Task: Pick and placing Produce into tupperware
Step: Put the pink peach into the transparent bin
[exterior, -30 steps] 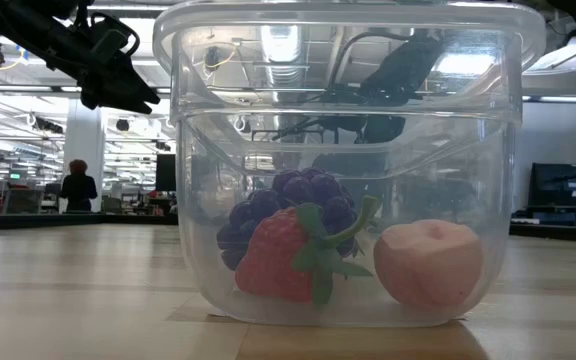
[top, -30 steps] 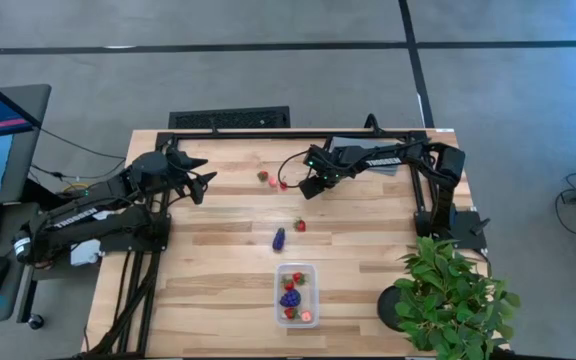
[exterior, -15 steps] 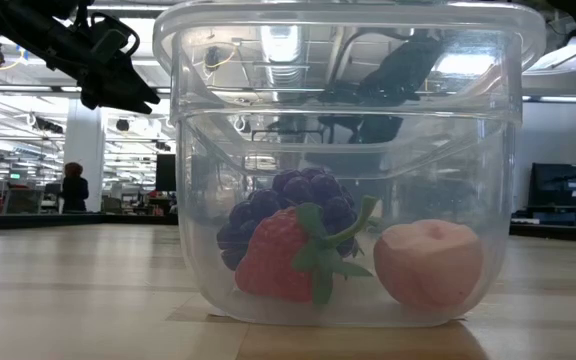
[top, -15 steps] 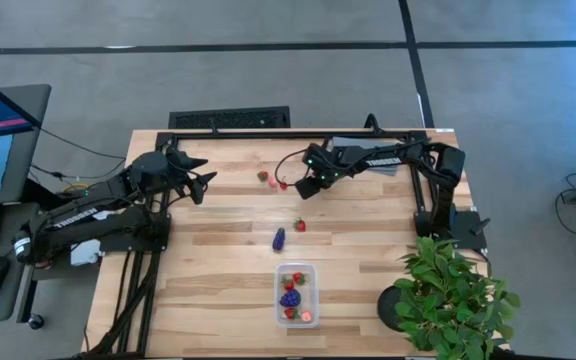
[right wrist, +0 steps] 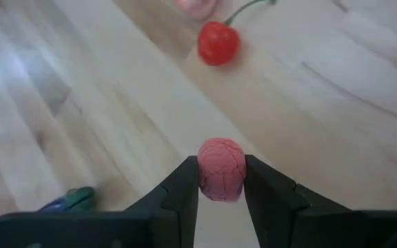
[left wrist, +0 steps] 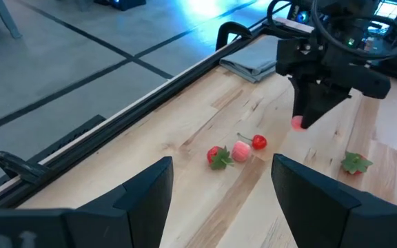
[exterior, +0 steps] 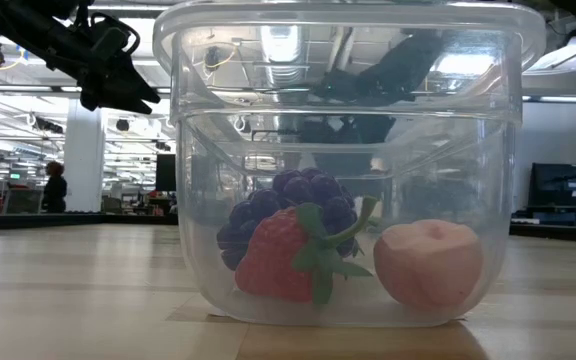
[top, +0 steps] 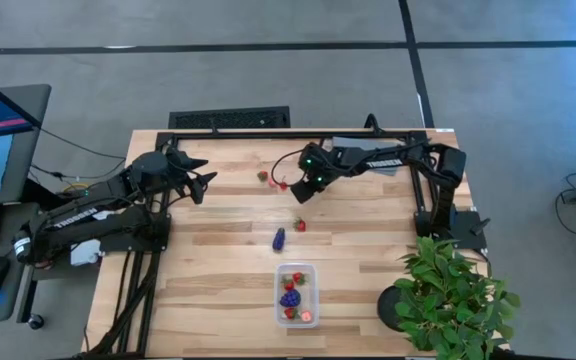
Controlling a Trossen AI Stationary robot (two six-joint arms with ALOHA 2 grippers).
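The right gripper point(right wrist: 220, 180) pinches a pink fruit point(right wrist: 220, 169) above the table point(top: 368, 270), a grip the high view hides. The left gripper point(top: 206, 183) waits with fingers wide apart.

Pale wood-grain counter point(top: 218, 290); black gripper point(right wrist: 220, 180) holding a pink fruit piece point(right wrist: 220, 169); red cherry point(right wrist: 218, 43); clear tupperware point(exterior: 348, 160) with purple, red, pink fruit

Five pieces of produce lie loose on the worktop point(top: 368, 250): two strawberries point(left wrist: 217, 156), one pale pink piece point(left wrist: 240, 151), one cherry point(left wrist: 258, 142) and one long purple piece point(top: 279, 238). A sixth, one pink ball point(right wrist: 220, 180), sits pinched in the right hand point(right wrist: 220, 162). The single tupperware point(top: 311, 290) holds one purple berry point(exterior: 303, 195), one peach-pink piece point(exterior: 428, 262) and what look like three red pieces point(top: 289, 313).
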